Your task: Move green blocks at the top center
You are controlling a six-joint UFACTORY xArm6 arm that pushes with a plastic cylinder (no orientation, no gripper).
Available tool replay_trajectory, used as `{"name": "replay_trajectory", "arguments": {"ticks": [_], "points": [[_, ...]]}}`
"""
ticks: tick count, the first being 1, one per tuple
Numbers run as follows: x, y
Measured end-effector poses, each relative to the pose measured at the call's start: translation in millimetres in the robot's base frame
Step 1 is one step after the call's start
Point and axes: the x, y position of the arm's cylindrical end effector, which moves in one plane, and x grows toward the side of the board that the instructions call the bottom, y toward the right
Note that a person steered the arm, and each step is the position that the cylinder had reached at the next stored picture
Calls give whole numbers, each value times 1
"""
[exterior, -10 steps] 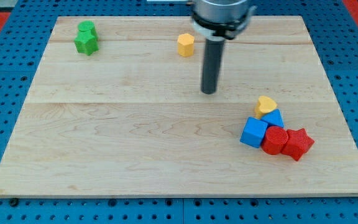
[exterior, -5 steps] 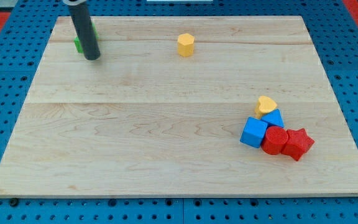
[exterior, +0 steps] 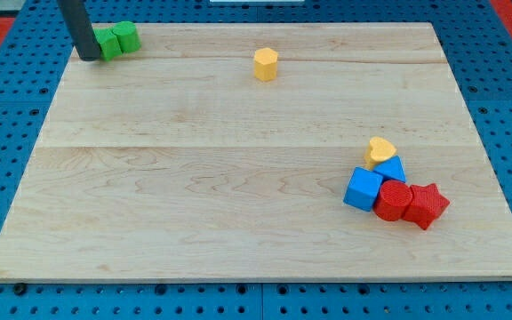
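My tip (exterior: 88, 57) sits at the surface's (exterior: 238, 178) top-left corner, the rod leaning up and left; there are no fingers. Just right of it, two green blocks (exterior: 116, 40) touch side by side, shapes unclear. A yellow hexagonal block (exterior: 266, 64) stands top centre; yellow, blue and red blocks (exterior: 395, 185) cluster lower right.
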Motion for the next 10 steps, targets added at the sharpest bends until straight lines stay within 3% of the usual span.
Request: {"name": "replay_trajectory", "arguments": {"ticks": [5, 6, 7, 10], "points": [[-46, 6], [-60, -19], [-72, 0], [-56, 91]]}}
